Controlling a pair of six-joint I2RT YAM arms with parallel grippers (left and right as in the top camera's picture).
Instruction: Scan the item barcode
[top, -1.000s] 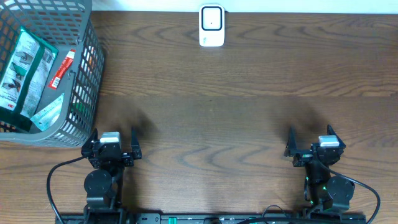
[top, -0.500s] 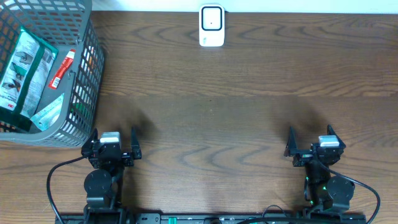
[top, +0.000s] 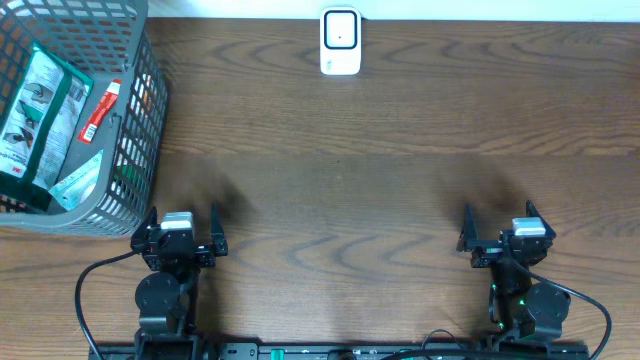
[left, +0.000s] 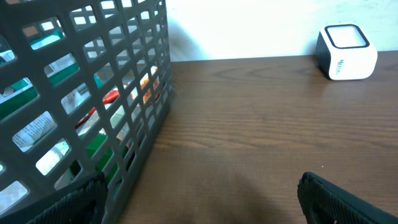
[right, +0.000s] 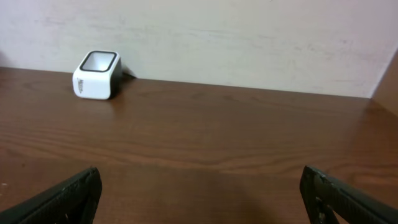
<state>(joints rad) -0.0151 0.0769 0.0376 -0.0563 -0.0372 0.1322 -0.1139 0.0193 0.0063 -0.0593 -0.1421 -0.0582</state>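
Along the near edge of the surface (top: 340, 190), both arms sit parked, one toward each near corner. Black cables (top: 84, 300) loop off their bases.

- Left claw (top: 184, 214): near-left side, fingers spread wide apart, holding nothing, pointing toward the far edge.
- Right claw (top: 498, 218): near-right side, same pose, fingers wide apart, holding nothing.
- Both wrist views agree. Dark fingertips show at the bottom corners of the frame, with dark brown wood grain between them.

Left edge, just beyond the left claw: grey mesh basket (top: 140, 120). It runs toward the far-left corner and is cut off by the frame. Its near-right corner is close to the left claw's outer finger; can't tell if they touch.

The items to scan are all inside the basket:
- Green-and-white flat packet (top: 35, 100), lying along the left side.
- Red-and-white tube (top: 101, 110), against the right wall.
- Pale teal-and-white tube (top: 78, 180), at the near end.

The left wrist view shows only green, white, red and orange patches through the mesh. No barcode is readable in any view.

Far edge, roughly at its middle: small white scanner (top: 340, 42), well apart from the basket and from both claws. It has a dark-framed window, which looks tilted upward in the right wrist view. From that view the scanner sits left of the claw's centreline, and from the left wrist view it is off to the right.

Behind the far edge: plain pale wall (right: 249, 37).
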